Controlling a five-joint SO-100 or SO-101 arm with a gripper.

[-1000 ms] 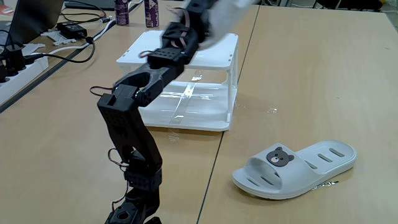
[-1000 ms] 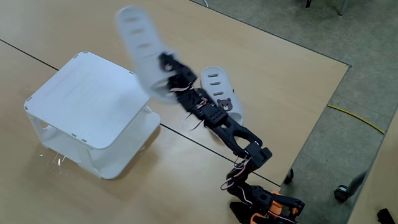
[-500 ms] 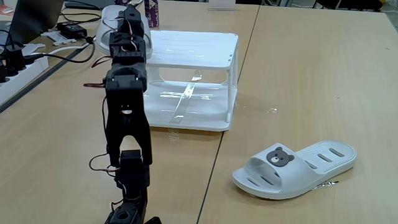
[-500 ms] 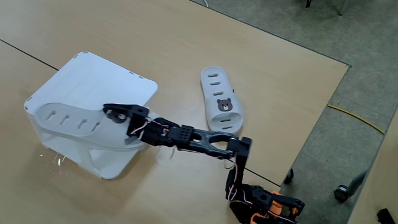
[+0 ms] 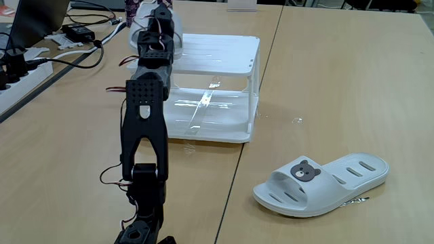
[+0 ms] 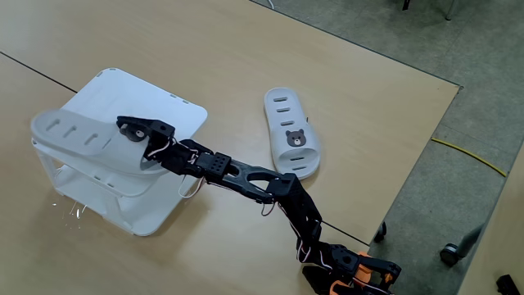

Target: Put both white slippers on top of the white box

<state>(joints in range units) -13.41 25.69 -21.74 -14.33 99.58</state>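
The gripper is clamped on one white slipper, holding it over the flat top of the white box, heel end jutting past the box's left edge in a fixed view. The box's clear lower shelf is bare. The other slipper lies on the table, well apart.

Wooden table, made of two panels with a seam between them. At its far left edge in a fixed view: a white power strip, black cables, a black adapter. A yellow cable lies on the grey floor.
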